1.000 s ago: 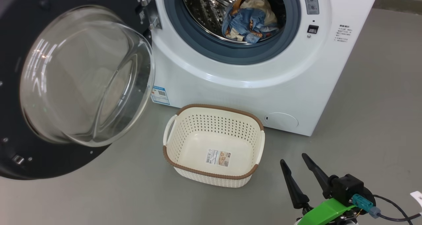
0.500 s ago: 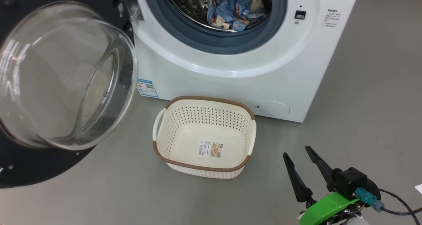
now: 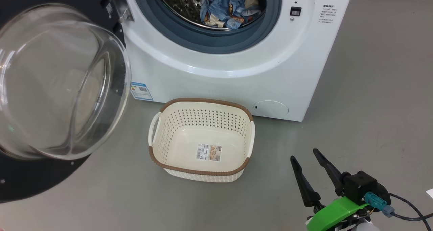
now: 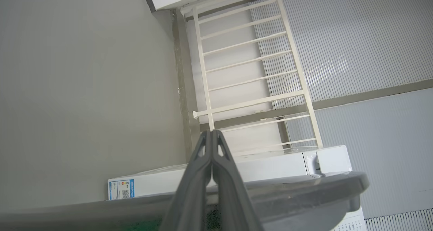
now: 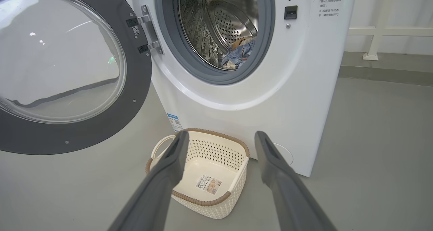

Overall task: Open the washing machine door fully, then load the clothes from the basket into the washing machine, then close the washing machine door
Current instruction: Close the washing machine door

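The washing machine (image 3: 230, 75) stands at the top of the head view, and its door (image 3: 30, 180) is swung wide open to the left, glass bowl facing me. The clothes (image 3: 225, 4), blue and cream, lie inside the steel drum, and the right wrist view shows the same clothes (image 5: 238, 51). The basket (image 3: 201, 104) sits empty on the floor before the machine, with just a label sticker at its bottom. My right gripper (image 3: 304, 155) is open to the basket's right, above the floor. My left gripper (image 4: 212, 132) is shut on nothing, above a grey curved edge.
Grey floor stretches to the right of the machine. A round flap (image 3: 270, 108) sits low on the machine's front. A dark cable (image 3: 406, 210) trails from my right wrist. A white railing (image 4: 250, 72) and ribbed wall panels stand behind the machine.
The head camera has moved, so the machine, door and basket sit further left in the picture. Neither the basket nor the clothes have moved. My right gripper stays open.
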You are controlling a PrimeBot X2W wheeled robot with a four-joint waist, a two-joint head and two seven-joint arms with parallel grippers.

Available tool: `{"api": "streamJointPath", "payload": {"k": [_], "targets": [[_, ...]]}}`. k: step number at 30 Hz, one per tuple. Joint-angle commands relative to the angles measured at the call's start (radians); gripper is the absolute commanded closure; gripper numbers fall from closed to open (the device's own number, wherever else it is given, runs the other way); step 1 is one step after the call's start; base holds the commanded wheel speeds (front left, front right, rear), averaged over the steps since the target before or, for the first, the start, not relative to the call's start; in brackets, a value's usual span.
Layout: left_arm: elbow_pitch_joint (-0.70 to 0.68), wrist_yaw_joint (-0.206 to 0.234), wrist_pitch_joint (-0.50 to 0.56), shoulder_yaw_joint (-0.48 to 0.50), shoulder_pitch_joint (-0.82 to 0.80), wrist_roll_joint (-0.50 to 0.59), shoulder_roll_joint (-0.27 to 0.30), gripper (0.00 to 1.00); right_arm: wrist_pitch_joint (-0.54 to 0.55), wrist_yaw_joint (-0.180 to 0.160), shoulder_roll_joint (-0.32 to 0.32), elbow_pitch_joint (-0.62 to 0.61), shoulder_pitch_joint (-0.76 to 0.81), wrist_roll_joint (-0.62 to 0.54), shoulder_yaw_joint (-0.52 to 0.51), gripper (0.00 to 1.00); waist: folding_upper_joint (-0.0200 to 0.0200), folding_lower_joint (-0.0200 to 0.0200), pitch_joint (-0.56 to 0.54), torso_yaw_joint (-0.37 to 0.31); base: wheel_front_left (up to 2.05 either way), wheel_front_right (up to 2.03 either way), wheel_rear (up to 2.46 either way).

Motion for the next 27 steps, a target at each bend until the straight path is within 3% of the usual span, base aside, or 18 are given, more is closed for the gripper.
{"api": "streamJointPath", "payload": {"k": [1, 12, 17, 27], "targets": [[-0.031, -0.009, 0.053, -0.005, -0.005, -0.014, 0.040, 1.00, -0.001, 0.006, 0.006, -0.024, -0.034, 0.006, 0.023, 0.00, -0.0001, 0.0000, -0.002, -0.003, 0.00, 0.00, 0.00], [-0.135, -0.009, 0.239, -0.036, 0.061, -0.072, 0.014, 1.00, -0.007, 0.006, 0.014, -0.012, -0.027, 0.005, 0.016, 0.00, -0.0001, 0.0000, -0.011, 0.003, 0.00, 0.00, 0.00], [-0.222, -0.007, 0.393, -0.057, 0.111, -0.144, -0.020, 1.00, -0.010, 0.006, 0.017, -0.001, -0.027, 0.011, 0.021, 0.00, -0.0001, 0.0000, -0.025, 0.001, 0.00, 0.00, 0.00], [-0.456, 0.047, 0.581, -0.075, 0.244, -0.243, -0.084, 1.00, -0.019, 0.006, 0.022, 0.018, -0.022, 0.025, 0.029, 0.00, -0.0001, 0.0000, -0.056, -0.024, 0.00, 0.00, 0.00]]}}
